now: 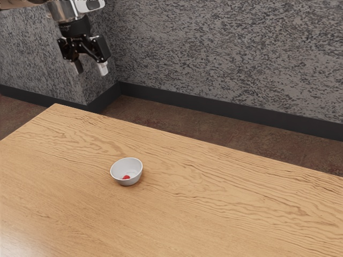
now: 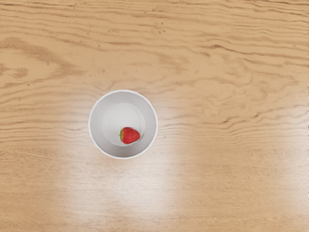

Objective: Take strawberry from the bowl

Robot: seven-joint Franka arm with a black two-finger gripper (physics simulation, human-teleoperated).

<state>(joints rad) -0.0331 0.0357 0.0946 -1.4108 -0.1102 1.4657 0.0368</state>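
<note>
My gripper (image 1: 90, 69) hangs high above the table at the upper left of the exterior view, its two fingers spread apart with nothing between them. Well below it, a small white bowl (image 1: 133, 180) stands upright on the table. Inside lies a red strawberry (image 1: 126, 177), partly hidden by the bowl's near wall. From above, the wrist view has the bowl (image 2: 98, 124) with the strawberry (image 2: 130, 136) resting on its floor, off centre and close to the side wall, its green leafy end visible.
The light wooden table (image 1: 214, 198) extends around the bowl on every side. Beyond its far edge are a brown floor (image 1: 177, 128) and a grey textured wall (image 1: 225, 53) with a dark baseboard.
</note>
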